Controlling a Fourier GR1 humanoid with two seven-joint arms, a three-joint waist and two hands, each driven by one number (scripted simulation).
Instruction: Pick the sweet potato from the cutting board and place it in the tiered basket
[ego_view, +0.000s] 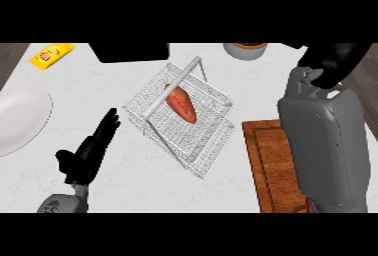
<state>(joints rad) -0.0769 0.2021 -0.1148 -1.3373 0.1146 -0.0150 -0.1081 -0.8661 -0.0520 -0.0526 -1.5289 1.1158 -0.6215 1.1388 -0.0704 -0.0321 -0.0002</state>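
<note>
Counter (111, 80) bears basket (210, 145), board (269, 160), plate (22, 120).

A pale, faintly marbled surface (133, 170) fills nearly the whole view, seen from steeply above under even, soft light — no hard shadows fall across it. At the upper left corner and again along the upper right edge, strips of dark wood-grain floor (13, 56) show beyond the surface's border. A black boxlike object (133, 52) sits at the far edge, cut off by the top of the view; just right of it stands a round pale container with a brown rim (246, 50). A yellow packet (52, 55) lies tilted near the far left corner — a white plate (22, 120) rests below it at the left edge.
</note>
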